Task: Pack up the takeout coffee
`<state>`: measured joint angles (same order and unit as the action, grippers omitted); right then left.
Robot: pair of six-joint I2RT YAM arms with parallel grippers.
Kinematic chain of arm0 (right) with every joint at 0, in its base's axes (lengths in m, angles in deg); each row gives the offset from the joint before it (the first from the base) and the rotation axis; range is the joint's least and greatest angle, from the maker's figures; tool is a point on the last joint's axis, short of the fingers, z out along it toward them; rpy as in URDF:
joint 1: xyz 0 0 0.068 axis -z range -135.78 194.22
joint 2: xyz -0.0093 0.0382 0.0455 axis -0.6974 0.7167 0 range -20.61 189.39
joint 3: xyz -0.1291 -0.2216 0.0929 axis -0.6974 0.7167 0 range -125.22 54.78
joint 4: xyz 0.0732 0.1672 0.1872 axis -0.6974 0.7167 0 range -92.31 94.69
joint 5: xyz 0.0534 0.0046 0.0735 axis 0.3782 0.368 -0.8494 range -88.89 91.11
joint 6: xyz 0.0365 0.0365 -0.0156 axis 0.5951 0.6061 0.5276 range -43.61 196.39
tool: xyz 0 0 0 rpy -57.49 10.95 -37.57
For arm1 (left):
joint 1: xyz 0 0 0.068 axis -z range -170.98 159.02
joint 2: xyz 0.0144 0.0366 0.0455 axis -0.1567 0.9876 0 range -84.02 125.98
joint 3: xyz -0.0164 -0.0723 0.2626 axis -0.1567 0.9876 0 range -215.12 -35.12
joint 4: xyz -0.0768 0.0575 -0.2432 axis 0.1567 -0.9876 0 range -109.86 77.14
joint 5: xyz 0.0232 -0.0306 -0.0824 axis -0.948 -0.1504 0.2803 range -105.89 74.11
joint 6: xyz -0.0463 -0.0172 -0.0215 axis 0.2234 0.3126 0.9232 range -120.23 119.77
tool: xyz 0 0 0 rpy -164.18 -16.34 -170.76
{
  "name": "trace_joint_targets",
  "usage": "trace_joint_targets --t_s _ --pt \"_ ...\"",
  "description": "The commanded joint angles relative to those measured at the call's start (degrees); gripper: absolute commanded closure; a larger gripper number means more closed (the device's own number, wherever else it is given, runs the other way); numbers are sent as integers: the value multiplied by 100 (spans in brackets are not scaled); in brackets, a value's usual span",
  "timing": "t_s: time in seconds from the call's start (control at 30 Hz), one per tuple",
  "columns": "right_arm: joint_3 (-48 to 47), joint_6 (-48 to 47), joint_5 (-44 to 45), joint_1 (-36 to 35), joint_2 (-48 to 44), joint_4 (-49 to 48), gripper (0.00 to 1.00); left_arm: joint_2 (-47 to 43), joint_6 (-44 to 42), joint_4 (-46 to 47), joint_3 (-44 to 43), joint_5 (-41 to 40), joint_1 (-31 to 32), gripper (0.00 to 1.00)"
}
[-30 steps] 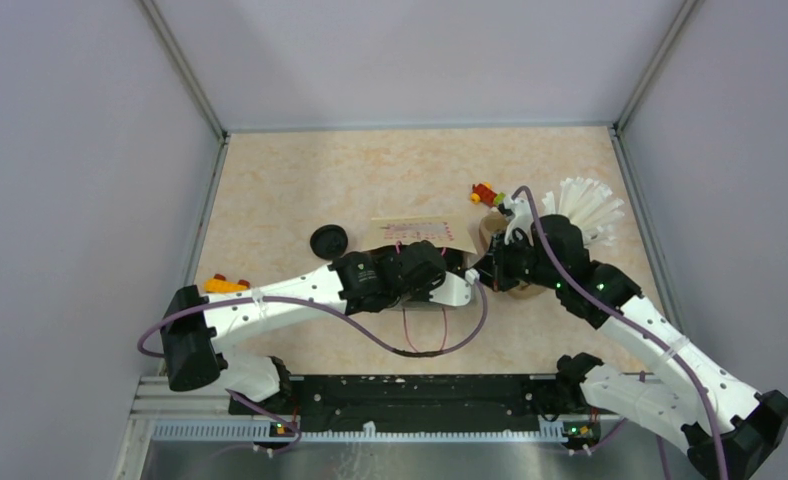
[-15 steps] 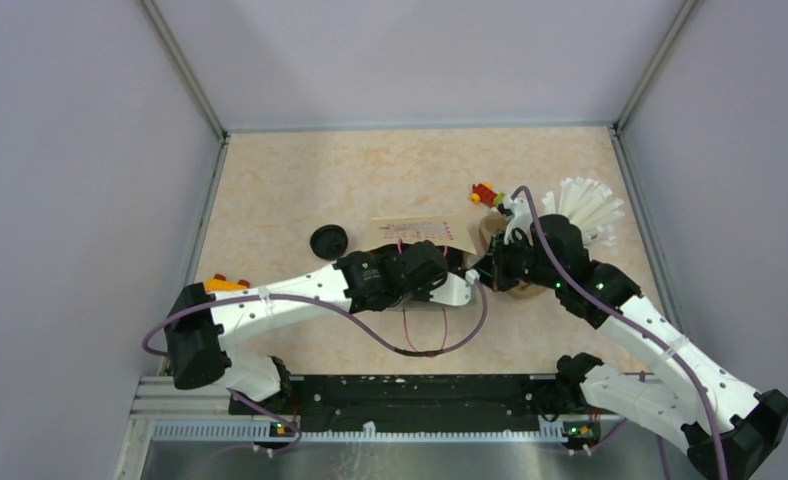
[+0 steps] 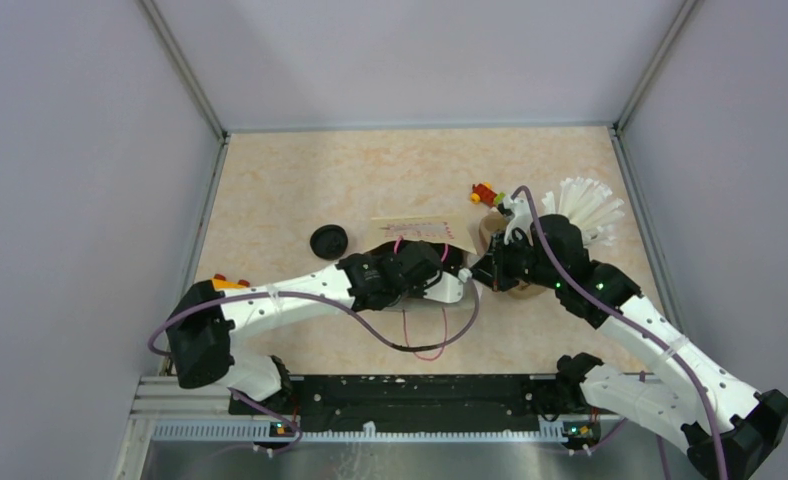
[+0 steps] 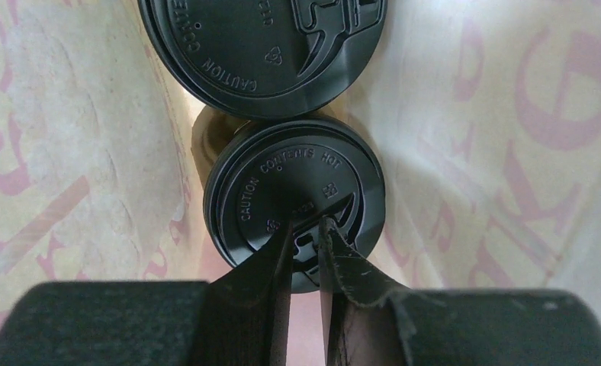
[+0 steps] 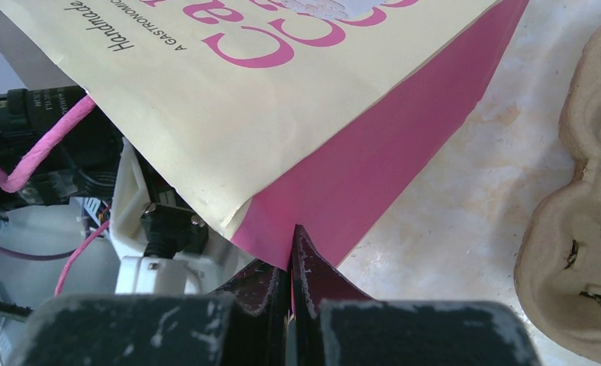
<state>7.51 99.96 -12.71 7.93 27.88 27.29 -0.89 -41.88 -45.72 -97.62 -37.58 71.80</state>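
The inside of a cream paper bag (image 4: 511,114) with pink lettering is seen from the left wrist. A near cup (image 4: 282,187), black and lidded, sits directly under the tips of the left claw (image 4: 305,225). A far cup (image 4: 259,46), also lidded, sits just beyond those tips, its rim meeting the near cup's rim. Both cups are enclosed by the bag walls on either side of the claw.

The left claw's fingers are drawn almost together, with a thin gap between them. Their tips rest at the raised drinking spout of the near lid. Whether that ridge is pinched or only touched cannot be told.

The right claw (image 5: 291,229) is pressed together on the pink side fold at the bag's mouth. A brown pulp cup carrier (image 5: 580,229) lies on the bench (image 5: 465,191) to the right of that claw.

The step appears to be settling the 2 cups in the bag. The near lid should not be levered upward, or it may pop off. The left claw would best be drawn straight back out of the mouth, clear of both walls. The right claw's pinch should be released only once the left claw is out, so the mouth is not allowed to collapse.
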Motion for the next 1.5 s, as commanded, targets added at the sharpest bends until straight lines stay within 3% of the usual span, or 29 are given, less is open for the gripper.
trace_joint_targets --t_s 0.0,1.0,1.2,1.47 --pt "-83 -29 -116 44 -1 -90 100 110 -153 494 96 -160 -100 77" --pt "-134 -47 -121 43 -13 -24 100 650 -425 819 -211 -518 -320 79" --pt "-101 -1 -94 43 -46 -50 100 467 -439 592 -487 -460 -238 67" --pt "-128 -39 -86 43 61 -114 100 -53 -181 397 -550 -230 5 63"
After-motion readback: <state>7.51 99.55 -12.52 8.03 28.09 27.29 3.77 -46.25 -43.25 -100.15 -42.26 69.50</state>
